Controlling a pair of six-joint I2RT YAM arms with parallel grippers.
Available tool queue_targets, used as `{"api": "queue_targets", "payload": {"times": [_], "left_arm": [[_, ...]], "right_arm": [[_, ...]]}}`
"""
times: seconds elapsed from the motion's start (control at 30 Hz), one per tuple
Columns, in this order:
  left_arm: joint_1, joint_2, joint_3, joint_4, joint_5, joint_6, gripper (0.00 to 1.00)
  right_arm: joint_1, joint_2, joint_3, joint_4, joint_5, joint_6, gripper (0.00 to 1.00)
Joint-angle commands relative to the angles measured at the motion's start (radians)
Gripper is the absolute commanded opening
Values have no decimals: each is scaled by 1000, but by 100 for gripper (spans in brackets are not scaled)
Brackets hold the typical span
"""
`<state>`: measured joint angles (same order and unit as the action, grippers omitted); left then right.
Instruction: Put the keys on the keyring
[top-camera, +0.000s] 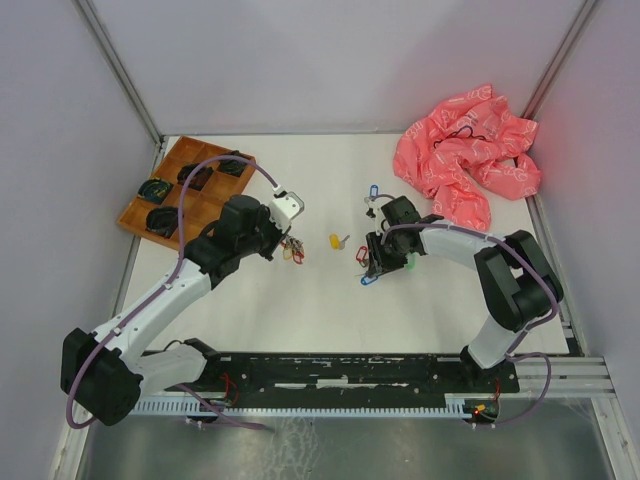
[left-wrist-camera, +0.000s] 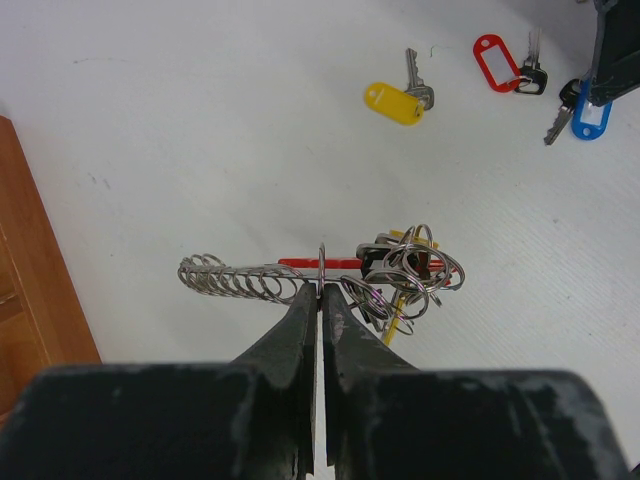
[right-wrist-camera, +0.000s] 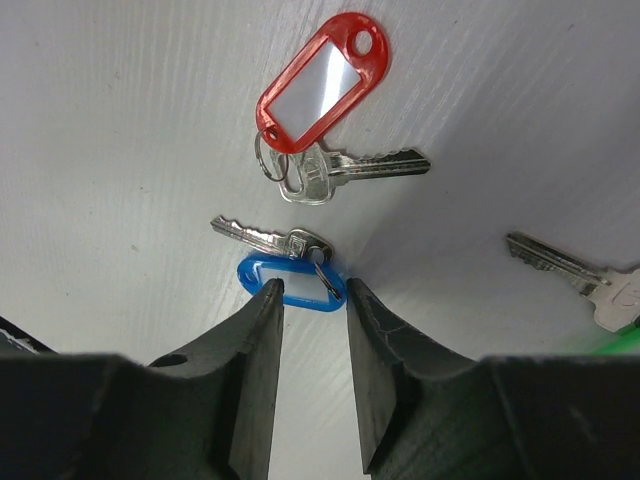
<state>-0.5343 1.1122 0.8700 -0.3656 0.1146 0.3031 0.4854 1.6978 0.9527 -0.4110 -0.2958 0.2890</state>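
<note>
My left gripper (left-wrist-camera: 321, 290) is shut on a thin ring of the keyring (left-wrist-camera: 400, 275), a cluster of silver rings and a coil with a red and black piece, held well above the table (top-camera: 293, 250). My right gripper (right-wrist-camera: 310, 287) stands open, its jaws straddling the blue tag of a key (right-wrist-camera: 300, 285) that lies flat on the table. A red-tagged key (right-wrist-camera: 320, 85) lies just beyond it. A yellow-tagged key (top-camera: 337, 241) lies between the two arms. Another silver key (right-wrist-camera: 560, 265) lies to the right, with a green tag (right-wrist-camera: 610, 345) at the frame's edge.
A wooden compartment tray (top-camera: 160, 200) with dark coiled items sits at the back left. A crumpled pink bag (top-camera: 465, 160) lies at the back right. Another blue-tagged key (top-camera: 374, 190) lies behind the right gripper. White walls close in the table.
</note>
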Motion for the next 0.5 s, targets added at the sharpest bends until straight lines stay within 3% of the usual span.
{"api": "queue_targets", "payload": {"times": [0.0,0.33,0.47], "left_arm": [[4,-17,32,50,18,-17,3],[4,-10,33,48,23,-16,3],[4,-10,33,48,25,-17,3]], "right_arm": [[-3,-26,-1,31,-29,-18,39],[-3,-51,-2,24,-27,-34,31],[-3,-53,-3,20,-18,-42,33]]}}
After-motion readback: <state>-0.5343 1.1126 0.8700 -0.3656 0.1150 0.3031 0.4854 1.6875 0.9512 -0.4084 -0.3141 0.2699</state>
